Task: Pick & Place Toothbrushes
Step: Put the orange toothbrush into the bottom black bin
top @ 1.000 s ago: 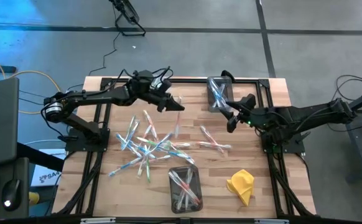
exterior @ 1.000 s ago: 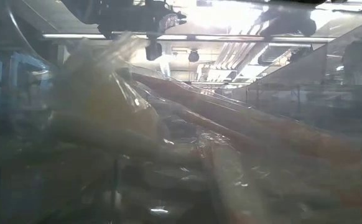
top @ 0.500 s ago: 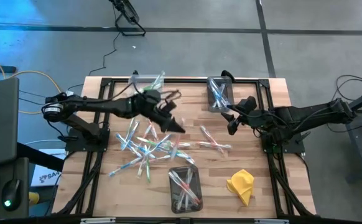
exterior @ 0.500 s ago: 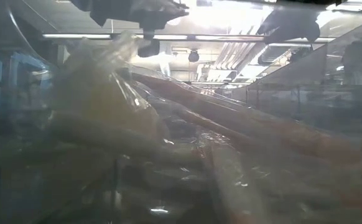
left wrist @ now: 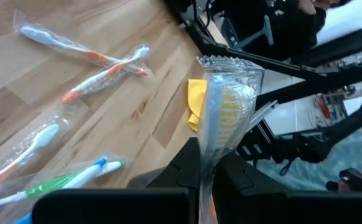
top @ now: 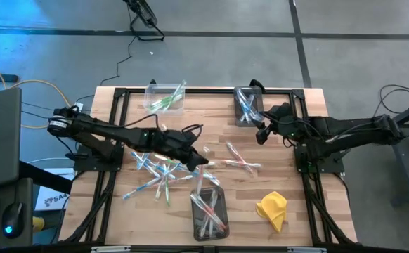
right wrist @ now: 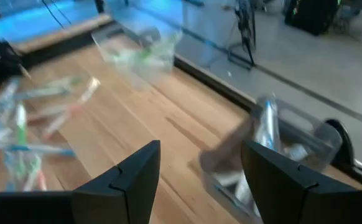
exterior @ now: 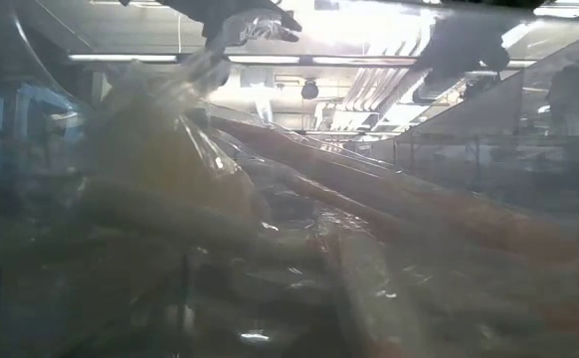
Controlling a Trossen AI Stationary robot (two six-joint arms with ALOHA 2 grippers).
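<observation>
Wrapped toothbrush [left wrist: 221, 118] sits pinched in the left gripper [top: 203, 160] fingers above the pile; we note right gripper [top: 263, 133] fingers wide near a bin [top: 247, 105].

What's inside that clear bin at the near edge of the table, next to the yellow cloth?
The bin holds several wrapped toothbrushes, white with pinkish-red accents, lying lengthwise. They overlap, so an exact count and anything beneath them cannot be seen. The yellow cloth lies apart, to its right.
</observation>
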